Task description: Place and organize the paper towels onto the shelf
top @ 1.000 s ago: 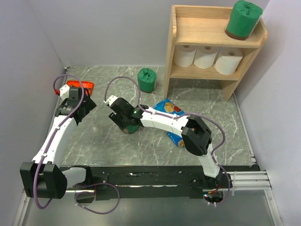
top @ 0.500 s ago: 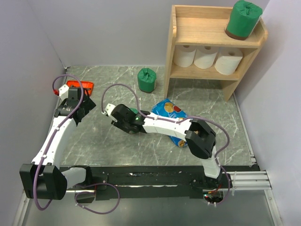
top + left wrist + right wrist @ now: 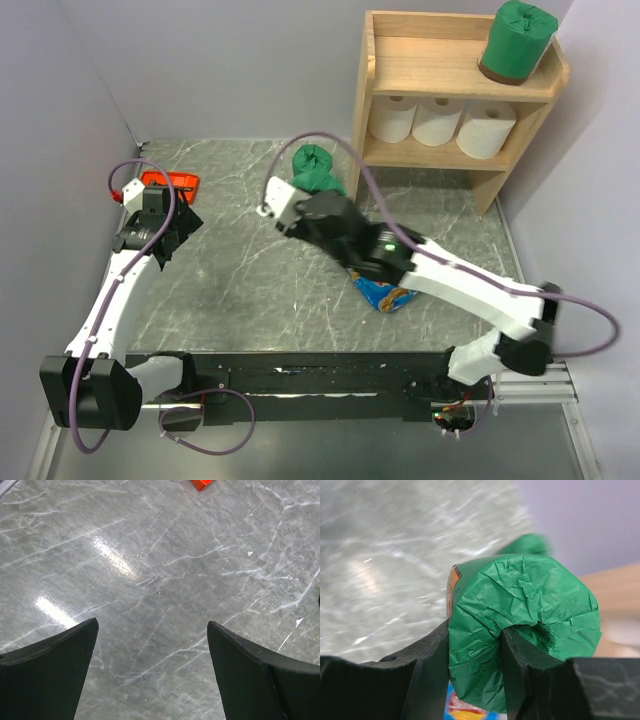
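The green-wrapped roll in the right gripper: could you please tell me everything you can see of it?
The green-wrapped roll is a short cylinder in crumpled matte green paper, gathered into a tucked fold at the end facing the wrist camera. An orange-brown sliver shows at its left edge. The right gripper is shut on it, one jaw outside the wrapping, the other pressed into the fold. It seems lifted off the table, with the blue chip bag showing below.
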